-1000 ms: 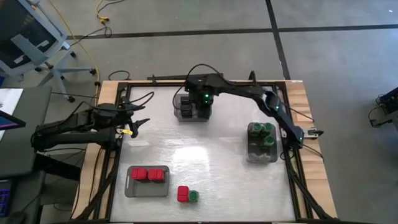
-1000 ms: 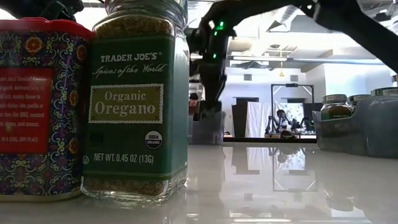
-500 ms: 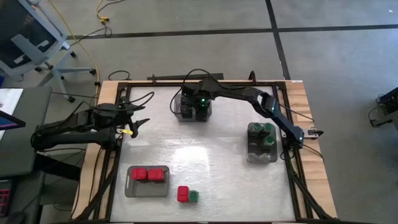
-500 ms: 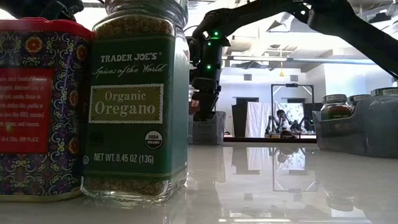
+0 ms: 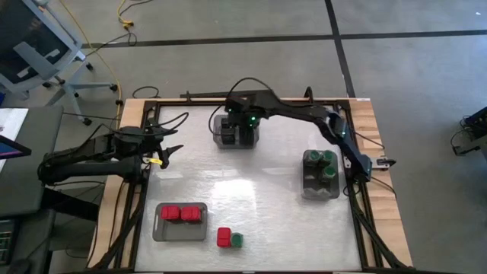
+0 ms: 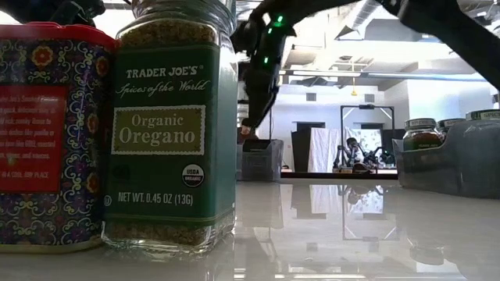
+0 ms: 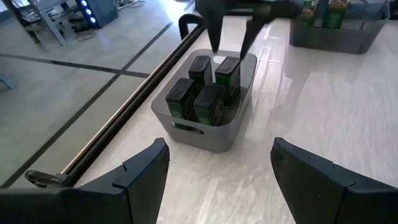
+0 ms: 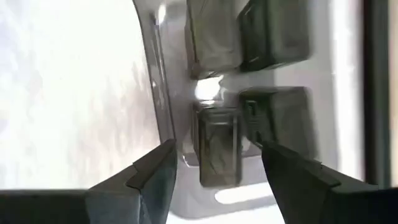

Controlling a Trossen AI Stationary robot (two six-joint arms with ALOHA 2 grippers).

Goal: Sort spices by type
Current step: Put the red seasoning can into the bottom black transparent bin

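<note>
fingers first: over at the left edge of the table the left gripper (image 5: 169, 152) sits parted and empty, just waiting. moving across, near the front edge there's a grey tray (image 5: 159, 222) with two red spice boxes (image 5: 180, 214) in it, and just beside that tray a loose red box (image 5: 224, 237) touches a loose green-lidded jar (image 5: 237, 240) on the bare table. further back, the right gripper (image 7: 227, 31) hangs above the black-spice tray (image 7: 205, 134), jaws spread with nothing between them; four black spice cubes (image 7: 205, 93) stand inside below it. far right, a third tray (image 5: 307, 189) holds the other green-lidded jars (image 5: 323, 166).

looks to me like a black cube has just been dropped off, so that step is about done. what's left, i'd say, is the pair by the front: the arm should lift clear of the tray wall, reach the front edge, and pick one without knocking its touching neighbour.
</note>
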